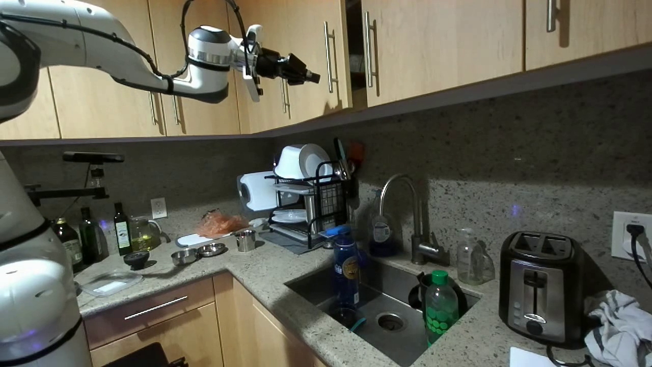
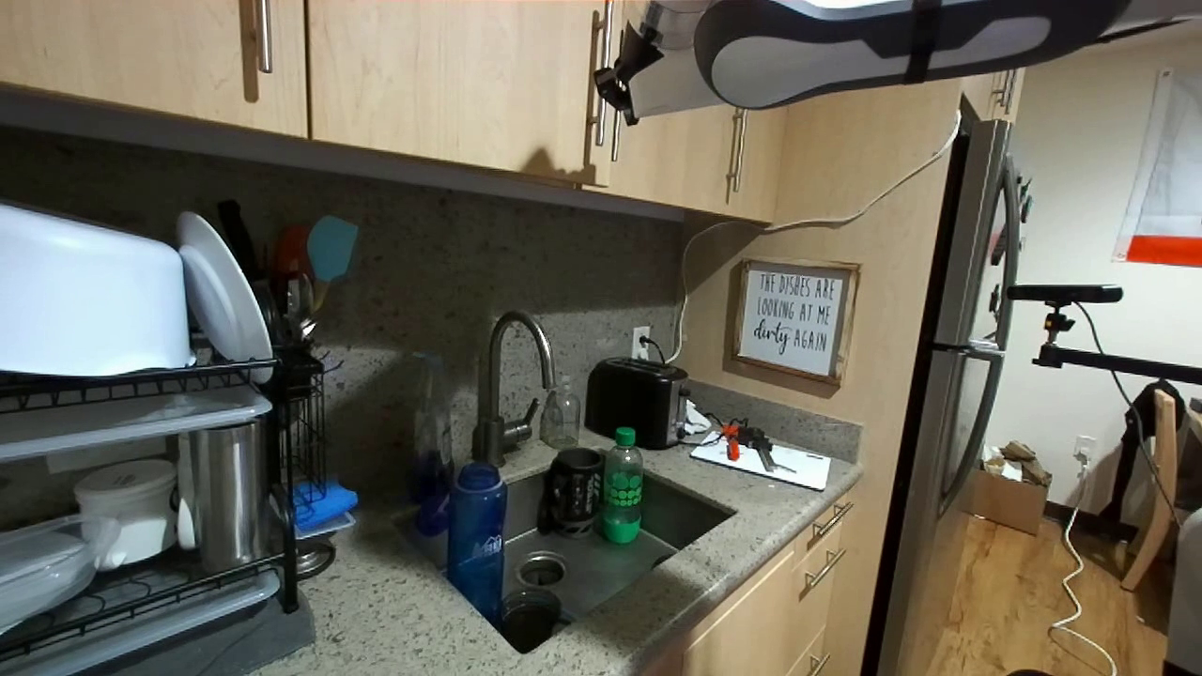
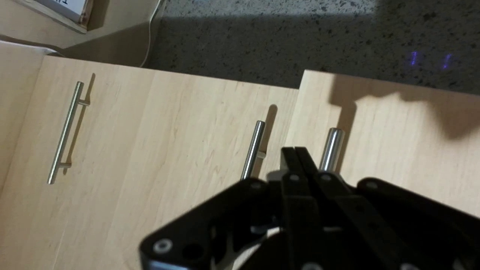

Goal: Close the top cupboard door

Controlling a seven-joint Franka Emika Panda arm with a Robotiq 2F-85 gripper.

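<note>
Top cupboard door (image 1: pixel 309 35): slightly ajar
Your Robotiq gripper (image 3: pixel 295 152): pinched closed, near that door's silver bar handle (image 3: pixel 332 150)

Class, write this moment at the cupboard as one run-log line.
task: close top cupboard door | door: ajar | gripper: shut, in front of door, contact unclear | status: not yet closed

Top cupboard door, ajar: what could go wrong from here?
The shut end effector appears close to the bar handle of the top cupboard door, so it may snag there rather than push squarely.

If it slides off sideways, it could wedge in the dark gap or strike the neighbouring handle.
</note>
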